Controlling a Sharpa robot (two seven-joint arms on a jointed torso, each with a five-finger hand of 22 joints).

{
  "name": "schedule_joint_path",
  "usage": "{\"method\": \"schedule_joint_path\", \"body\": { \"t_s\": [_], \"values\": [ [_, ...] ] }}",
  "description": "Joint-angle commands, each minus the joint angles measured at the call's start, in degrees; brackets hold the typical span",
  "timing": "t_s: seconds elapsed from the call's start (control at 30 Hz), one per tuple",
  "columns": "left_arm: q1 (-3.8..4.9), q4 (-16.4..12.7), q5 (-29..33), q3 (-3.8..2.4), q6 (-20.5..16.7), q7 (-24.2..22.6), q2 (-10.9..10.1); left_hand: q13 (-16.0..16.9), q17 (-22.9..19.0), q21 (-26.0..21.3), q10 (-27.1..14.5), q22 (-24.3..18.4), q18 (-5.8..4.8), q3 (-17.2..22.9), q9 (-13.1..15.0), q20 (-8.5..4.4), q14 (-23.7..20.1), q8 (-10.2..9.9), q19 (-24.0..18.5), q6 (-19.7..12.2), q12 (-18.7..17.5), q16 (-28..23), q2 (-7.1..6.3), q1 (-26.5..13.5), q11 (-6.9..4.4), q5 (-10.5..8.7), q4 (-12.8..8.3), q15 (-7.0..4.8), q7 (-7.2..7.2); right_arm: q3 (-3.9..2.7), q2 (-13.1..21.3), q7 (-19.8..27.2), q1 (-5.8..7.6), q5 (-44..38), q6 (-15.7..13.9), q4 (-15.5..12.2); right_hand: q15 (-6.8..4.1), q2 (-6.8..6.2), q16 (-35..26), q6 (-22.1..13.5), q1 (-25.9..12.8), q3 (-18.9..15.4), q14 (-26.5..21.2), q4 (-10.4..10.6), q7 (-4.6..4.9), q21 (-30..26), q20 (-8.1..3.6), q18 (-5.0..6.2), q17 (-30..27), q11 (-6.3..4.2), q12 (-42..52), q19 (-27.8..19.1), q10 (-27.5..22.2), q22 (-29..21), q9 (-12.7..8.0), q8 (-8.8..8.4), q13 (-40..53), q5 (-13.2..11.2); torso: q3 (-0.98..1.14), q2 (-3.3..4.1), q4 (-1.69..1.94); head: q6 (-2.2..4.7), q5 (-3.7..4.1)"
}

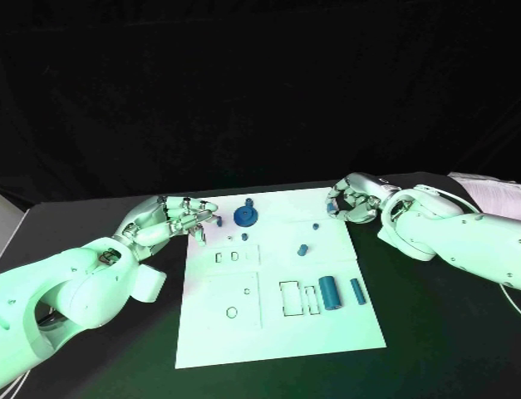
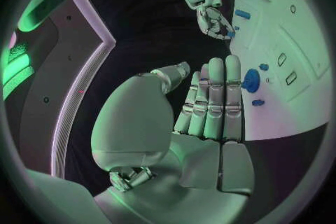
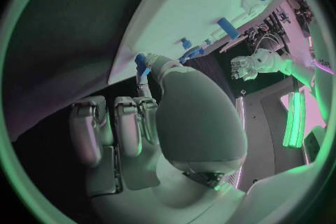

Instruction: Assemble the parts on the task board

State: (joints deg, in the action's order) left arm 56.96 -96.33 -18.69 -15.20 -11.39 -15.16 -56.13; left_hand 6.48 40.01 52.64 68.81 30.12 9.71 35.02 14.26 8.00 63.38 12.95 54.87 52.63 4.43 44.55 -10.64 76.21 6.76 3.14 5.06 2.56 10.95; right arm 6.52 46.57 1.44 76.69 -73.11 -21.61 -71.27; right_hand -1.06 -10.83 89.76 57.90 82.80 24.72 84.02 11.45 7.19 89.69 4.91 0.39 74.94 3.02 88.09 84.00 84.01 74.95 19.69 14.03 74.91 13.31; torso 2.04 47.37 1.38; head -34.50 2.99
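On the black table [image 1: 452, 332] lay the white task board [image 1: 278, 274], with the robot's two hands at its far corners. At about ten o'clock from the board's middle, the left hand [image 1: 179, 218] hovered at the board's left edge; in the left wrist view its fingers [image 2: 213, 101] stood straight and side by side, the thumb set a little apart, and nothing lay between them, the fingertips pointing toward the round blue part [image 2: 251, 80]. From the head camera that round blue part [image 1: 246, 217] sat at twelve o'clock on the board, just beside the left fingertips; whether they touched it could not be told. At about two o'clock the right hand [image 1: 354, 199] hung over the board's far right corner with its fingers curled in. The right wrist view showed a small blue part [image 3: 142, 63] at the tip of the thumb, close to the curled fingers [image 3: 119, 123], though whether it was pinched or merely lay beyond the thumb on the board could not be made out. Toward four o'clock on the board lay a large blue cylinder [image 1: 328, 293] and, just to its right, a thin blue bar [image 1: 357, 290], both beside the rectangular slots [image 1: 292, 298]. Near the middle stood a small blue peg [image 1: 301, 248], well apart from either hand.
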Motion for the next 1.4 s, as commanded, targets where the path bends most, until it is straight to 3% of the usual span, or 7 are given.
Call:
{"method": "schedule_joint_path", "body": {
  "t_s": [0.03, 0.43, 0.8, 0.93, 1.17, 1.27, 1.4],
  "values": [
    [-0.03, -0.1, -0.1, -0.04, 0.9, -0.2, 0.0, 0.1, 0.0, 0.3, -0.3, 0.1, 0.85, 0.0, 0.1, 0.08, 0.3, -0.2, 0.2, -0.4, -0.3, 0.3, 0.13, -0.5, 0.03, -0.04, -0.2, 0.03, 0.02, -0.01, -0.1, 0.4, 0.01, -1.7, -2.6, -0.5, -0.63, 1.25, 0.2, 0.7, 0.1, 0.6, 6.0, -0.2, -0.37, 0.3, -0.49, -0.39, 15.1, -0.64, 0.3, 6.0, 4.3, 15.1, 0.7, 0.72, 13.3, -0.2, 0.01, 0.00, 0.00, 0.04, 0.03],
    [-0.03, 0.0, -0.1, -0.04, 1.0, -0.1, 0.0, 0.1, 0.0, 0.4, -0.3, 0.1, 0.85, 0.0, 0.1, 0.09, 0.4, -0.2, 0.2, -0.4, -0.3, 0.3, 0.17, -0.6, 0.05, -0.03, -0.2, 0.04, 0.04, -0.24, 0.3, -3.9, 0.16, -4.2, -5.5, -4.5, -0.90, 1.50, 0.2, 1.0, -0.7, 1.0, 6.0, -0.5, -0.73, 0.3, -0.78, -0.39, 15.1, -1.01, 0.1, 6.0, 4.1, 15.1, 1.4, 1.92, 13.1, -0.3, -0.04, -0.17, -0.13, 0.29, -0.10],
    [-0.02, 0.4, -0.1, -0.03, 0.7, 0.1, -0.1, 0.1, 0.0, 0.4, -0.4, 0.1, 0.84, 0.0, 0.1, 0.10, 0.4, -0.2, 0.2, -0.5, -0.3, 0.3, 0.21, -0.7, 0.07, -0.04, -0.1, 0.06, 0.06, -0.30, -2.3, -11.5, 1.27, -5.2, -6.0, -10.9, -0.87, 1.45, 0.2, 0.8, -1.2, 1.1, 6.0, -0.5, -0.71, 0.3, -0.81, -0.39, 15.1, -1.03, -0.2, 6.0, 3.8, 15.1, 1.5, 2.16, 12.8, -0.5, -0.34, -0.73, -0.39, 0.54, -0.13],
    [-0.02, 0.5, -0.1, -0.03, 0.7, 0.2, 0.0, 0.1, 0.0, 0.4, -0.4, 0.1, 0.84, 0.0, 0.1, 0.10, 0.4, -0.2, 0.2, -0.5, -0.3, 0.3, 0.21, -0.7, 0.07, -0.04, -0.1, 0.06, 0.06, -0.11, -4.6, -15.5, 1.20, -6.3, -7.0, -13.4, -0.87, 1.63, 0.2, 0.7, -1.2, 1.3, 6.0, -0.5, -0.75, 0.3, -0.82, -0.39, 15.1, -1.06, -0.3, 6.0, 3.7, 15.1, 1.6, 2.29, 12.7, -0.5, -0.65, -1.02, -0.41, 0.38, -0.55],
    [-0.02, 0.8, -0.1, -0.02, 0.7, 0.3, 0.1, 0.1, 0.0, 0.4, -0.4, 0.1, 0.84, 0.0, 0.1, 0.10, 0.4, -0.2, 0.2, -0.5, -0.3, 0.3, 0.21, -0.7, 0.07, -0.04, -0.1, 0.06, 0.06, 0.36, -7.6, -20.4, 0.58, -7.5, -7.2, -16.3, -0.88, 1.57, 0.2, 0.5, -1.3, 1.4, 6.0, -0.6, -0.71, 0.3, -0.82, -0.39, 15.1, -1.05, -0.4, 6.0, 3.6, 15.1, 1.7, 2.34, 12.6, -0.4, -0.98, -1.37, -0.55, 0.12, -1.35],
    [-0.01, 1.0, -0.1, -0.02, 0.6, 0.4, 0.4, 0.1, 0.0, 0.4, -0.4, 0.1, 0.84, 0.0, 0.1, 0.11, 0.4, -0.2, 0.2, -0.5, -0.3, 0.3, 0.21, -0.7, 0.07, -0.04, -0.1, 0.06, 0.05, 0.59, -9.1, -22.4, -0.15, -7.9, -6.9, -17.3, -0.87, 1.59, 0.2, 0.4, -1.3, 1.5, 6.0, -0.7, -0.69, 0.3, -0.83, -0.39, 15.1, -1.04, -0.3, 6.0, 3.7, 15.1, 1.7, 2.34, 12.7, -0.4, -1.03, -1.41, -0.63, 0.50, -1.66],
    [0.00, 1.2, -0.3, -0.02, 0.6, 0.7, 0.9, 0.1, 0.0, 0.4, -0.4, 0.1, 0.84, 0.0, 0.1, 0.11, 0.4, -0.2, 0.2, -0.5, -0.3, 0.3, 0.21, -0.7, 0.07, -0.04, -0.1, 0.06, 0.05, 0.88, -11.4, -25.5, -1.72, -9.0, -7.1, -18.0, -0.85, 1.58, 0.2, 0.1, -1.5, 1.5, 6.0, -0.7, -0.62, 0.3, -0.82, -0.39, 15.1, -0.99, -0.4, 6.0, 3.6, 15.1, 1.7, 2.38, 12.6, -0.6, -1.08, -1.41, -0.70, 0.02, -2.39]
  ]
}}
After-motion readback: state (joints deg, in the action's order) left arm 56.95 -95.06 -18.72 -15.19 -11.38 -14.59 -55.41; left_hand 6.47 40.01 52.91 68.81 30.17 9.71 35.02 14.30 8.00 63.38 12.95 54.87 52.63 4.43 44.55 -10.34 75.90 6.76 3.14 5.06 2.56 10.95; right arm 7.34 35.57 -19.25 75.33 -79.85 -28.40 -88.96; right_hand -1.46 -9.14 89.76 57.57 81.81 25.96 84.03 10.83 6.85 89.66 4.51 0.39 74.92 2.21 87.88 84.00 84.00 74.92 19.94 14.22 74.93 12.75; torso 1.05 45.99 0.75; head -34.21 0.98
